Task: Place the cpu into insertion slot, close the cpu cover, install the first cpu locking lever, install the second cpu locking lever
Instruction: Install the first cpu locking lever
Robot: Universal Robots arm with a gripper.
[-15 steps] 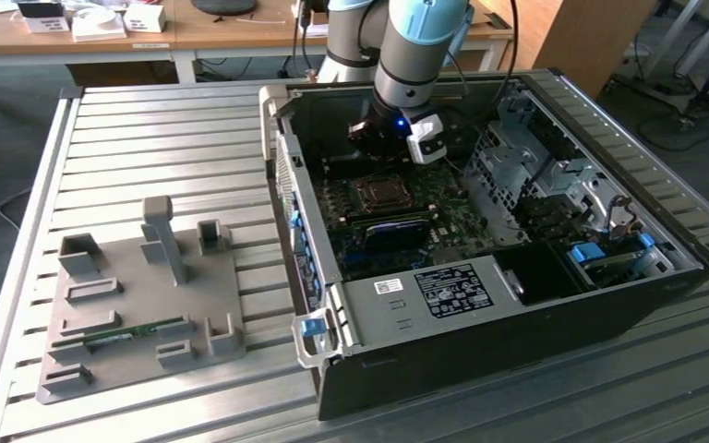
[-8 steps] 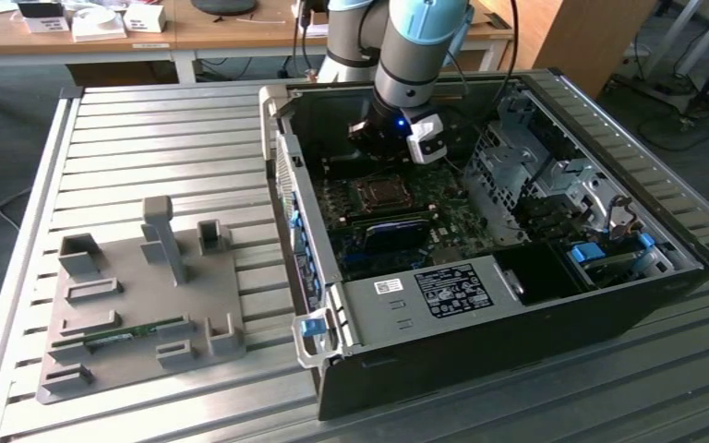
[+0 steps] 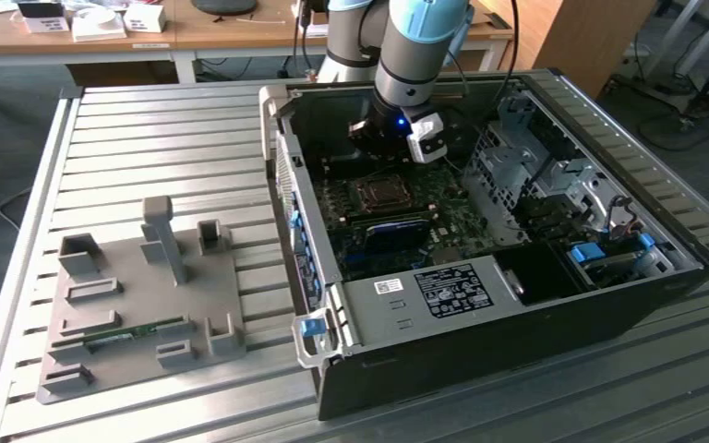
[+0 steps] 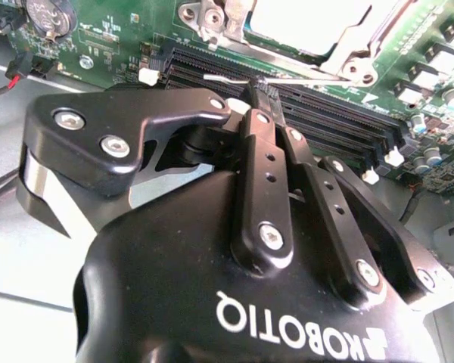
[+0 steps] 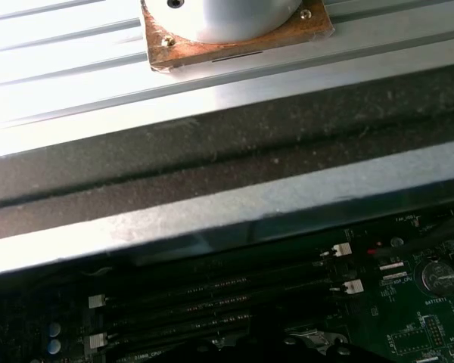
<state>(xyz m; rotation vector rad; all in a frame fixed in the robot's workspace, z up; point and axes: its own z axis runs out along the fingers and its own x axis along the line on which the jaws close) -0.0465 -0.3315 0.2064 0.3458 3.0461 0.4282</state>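
Slatted metal counter (image 3: pixel 145 138), carrying an open computer case (image 3: pixel 478 369) lying on its side, towards the exterior view's right. A grey moulded fixture (image 3: pixel 145 277) with upright holders sits on the counter to the exterior view's left, well apart from the case.

The arm (image 3: pixel 410 55) reaches down into the case from the far side and stands over the upper part of the green motherboard (image 3: pixel 357 242).

Long black memory slots (image 4: pixel 325 113) run across the board just beyond the fingertips in the second wrist view. They also show in the first wrist view, below the case wall.

Insertion slot (image 3: pixel 386 192): located near the middle of the board, just in front of the arm's lower end.

Cpu cover (image 4: pixel 357 54): its metal frame lies down over the slot.

Cpu (image 4: pixel 303 19): seated in the slot, its pale top showing through the cover's window.

End effector (image 4: pixel 259 91): fingers pressed together, tip low over the memory slots and near the slot's edge. A thin bright wire lever (image 4: pixel 225 78) passes the tip and sticks out beyond it. The fingers do not pinch it.

A coin cell (image 4: pixel 49 15) sits on the board, apart from the slot
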